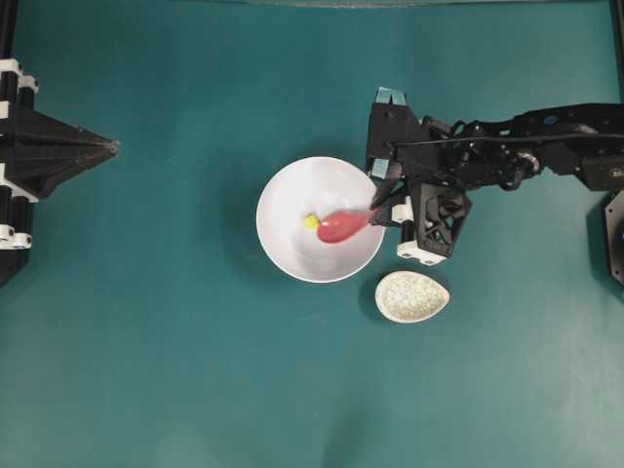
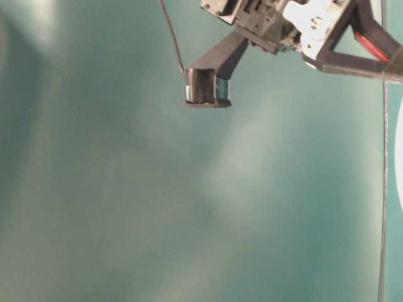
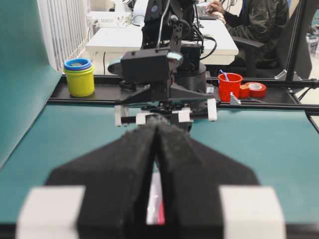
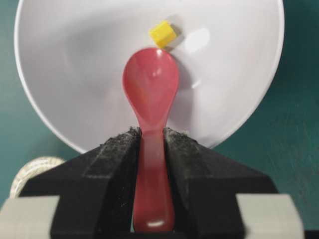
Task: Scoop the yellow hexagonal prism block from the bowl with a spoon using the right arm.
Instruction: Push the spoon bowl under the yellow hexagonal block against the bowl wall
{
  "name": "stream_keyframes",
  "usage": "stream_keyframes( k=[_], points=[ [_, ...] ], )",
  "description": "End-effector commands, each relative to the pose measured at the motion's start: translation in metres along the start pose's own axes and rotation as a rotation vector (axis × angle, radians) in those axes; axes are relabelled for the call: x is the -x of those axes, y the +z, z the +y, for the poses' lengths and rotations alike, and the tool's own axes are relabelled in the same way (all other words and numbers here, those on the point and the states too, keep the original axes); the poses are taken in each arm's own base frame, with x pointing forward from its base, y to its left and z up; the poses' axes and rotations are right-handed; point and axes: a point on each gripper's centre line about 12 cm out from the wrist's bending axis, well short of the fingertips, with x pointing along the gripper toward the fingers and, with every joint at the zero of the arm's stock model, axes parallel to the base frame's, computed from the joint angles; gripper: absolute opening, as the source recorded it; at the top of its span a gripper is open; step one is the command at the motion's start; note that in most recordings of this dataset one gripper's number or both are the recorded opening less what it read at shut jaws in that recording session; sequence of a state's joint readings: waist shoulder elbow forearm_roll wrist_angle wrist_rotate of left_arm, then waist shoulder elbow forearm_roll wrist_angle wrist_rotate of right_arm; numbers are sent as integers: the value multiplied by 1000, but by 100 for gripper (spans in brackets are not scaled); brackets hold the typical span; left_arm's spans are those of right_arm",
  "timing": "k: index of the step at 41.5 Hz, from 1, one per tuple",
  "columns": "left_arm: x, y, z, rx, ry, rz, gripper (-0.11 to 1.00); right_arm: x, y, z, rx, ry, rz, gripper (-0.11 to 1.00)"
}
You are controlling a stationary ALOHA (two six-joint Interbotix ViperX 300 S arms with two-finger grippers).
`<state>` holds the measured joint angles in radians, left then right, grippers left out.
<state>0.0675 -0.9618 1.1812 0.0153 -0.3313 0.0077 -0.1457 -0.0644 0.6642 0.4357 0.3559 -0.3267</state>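
Yellow hexagonal prism block (image 4: pixel 162 33) lies inside the bowl (image 4: pixel 239 99), just beyond the tip of the spoon (image 4: pixel 150 94); from the right wrist view it seems to touch the scoop's edge, though I cannot be sure. Spoon's scoop hangs over the bowl's floor, its handle pinched between the pads of the right gripper (image 4: pixel 152 144). From overhead, the right arm (image 1: pixel 507 156) reaches in from the right edge, and a speckled spoon rest (image 1: pixel 412 296) sits just beside the bowl. Far to the left, the left gripper (image 1: pixel 110 148) has its fingers (image 3: pixel 189 169) pressed together on nothing, well apart from the bowl.
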Motion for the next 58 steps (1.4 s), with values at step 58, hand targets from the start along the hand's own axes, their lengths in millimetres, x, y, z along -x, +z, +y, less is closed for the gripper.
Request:
stream_keyframes(
  k=[58],
  points=[
    [-2, 3, 1, -4, 5, -8, 3, 4, 43, -1, -36, -34, -220, 24]
  ],
)
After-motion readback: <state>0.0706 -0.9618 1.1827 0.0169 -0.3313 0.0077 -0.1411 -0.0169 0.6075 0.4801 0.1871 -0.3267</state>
